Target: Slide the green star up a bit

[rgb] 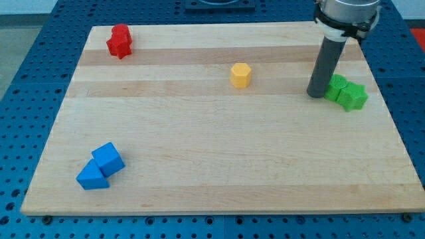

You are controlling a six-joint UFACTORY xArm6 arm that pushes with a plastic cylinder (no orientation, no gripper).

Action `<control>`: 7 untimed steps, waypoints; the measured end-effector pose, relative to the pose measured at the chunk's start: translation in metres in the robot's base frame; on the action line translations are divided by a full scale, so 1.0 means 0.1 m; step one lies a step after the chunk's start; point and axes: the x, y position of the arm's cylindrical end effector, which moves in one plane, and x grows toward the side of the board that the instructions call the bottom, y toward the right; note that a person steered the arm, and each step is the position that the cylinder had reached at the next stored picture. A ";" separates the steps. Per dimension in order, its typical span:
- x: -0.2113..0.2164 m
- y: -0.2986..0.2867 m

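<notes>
Two green blocks lie together at the view's right on the wooden board [219, 166]. The left one [337, 87] is round and the right one [353, 96] has a notched outline; the right one is the star. My tip [315, 94] rests on the board just left of the left green block, touching or almost touching it. The dark rod rises from there to the view's top right.
A yellow hexagonal block [240, 75] stands at the upper middle. A red star-like block [120, 40] is at the top left corner. A blue cube [108, 159] and a blue triangular block [91, 178] touch at the bottom left. The board's right edge runs close to the green blocks.
</notes>
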 end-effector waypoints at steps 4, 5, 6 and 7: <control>-0.43 -0.47; -0.44 -0.35; -0.44 -0.17; -0.46 0.09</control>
